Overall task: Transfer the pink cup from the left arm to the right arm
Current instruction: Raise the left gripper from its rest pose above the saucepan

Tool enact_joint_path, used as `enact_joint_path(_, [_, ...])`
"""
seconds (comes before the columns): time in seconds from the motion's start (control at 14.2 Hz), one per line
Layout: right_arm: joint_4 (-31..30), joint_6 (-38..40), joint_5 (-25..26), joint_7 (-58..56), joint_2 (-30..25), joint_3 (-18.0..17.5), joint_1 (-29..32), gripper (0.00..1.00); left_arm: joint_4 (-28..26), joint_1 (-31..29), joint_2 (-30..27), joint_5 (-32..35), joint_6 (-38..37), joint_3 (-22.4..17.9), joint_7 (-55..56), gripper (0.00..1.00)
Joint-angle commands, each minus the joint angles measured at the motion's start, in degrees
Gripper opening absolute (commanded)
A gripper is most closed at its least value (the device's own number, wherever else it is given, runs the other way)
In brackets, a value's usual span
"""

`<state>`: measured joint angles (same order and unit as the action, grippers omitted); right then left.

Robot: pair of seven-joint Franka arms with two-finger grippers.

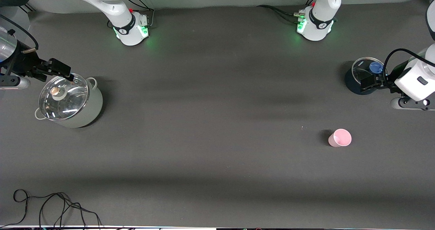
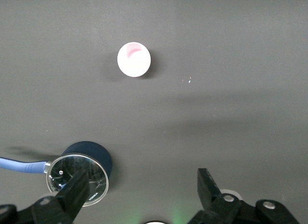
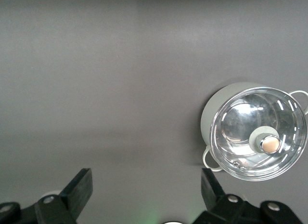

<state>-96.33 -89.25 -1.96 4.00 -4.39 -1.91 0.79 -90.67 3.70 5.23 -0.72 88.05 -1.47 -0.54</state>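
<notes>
The pink cup stands upright on the dark table toward the left arm's end, held by nothing. It also shows in the left wrist view. My left gripper hangs open and empty over a dark blue pot, apart from the cup; its two fingers stand wide apart around bare table. My right gripper hangs open and empty at the right arm's end, over the rim of a pale pot; its fingers are spread wide.
The dark blue pot has a glass lid and a blue handle; the cup is nearer to the front camera than it. The pale pot has a glass lid. A black cable lies by the front edge.
</notes>
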Motion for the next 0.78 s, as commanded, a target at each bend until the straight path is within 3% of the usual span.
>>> enact_joint_path(0.0, [0.5, -0.7, -0.2, 0.0, 0.3, 0.3, -0.2, 1.00, 1.7, 1.0, 0.7, 0.5, -0.9, -0.9, -0.3, 1.00])
enact_joint_path(0.71, [0.9, -0.8, -0.2, -0.1, 0.4, 0.5, 0.1, 1.00, 1.9, 1.3, 1.1, 0.5, -0.5, -0.9, -0.2, 1.00])
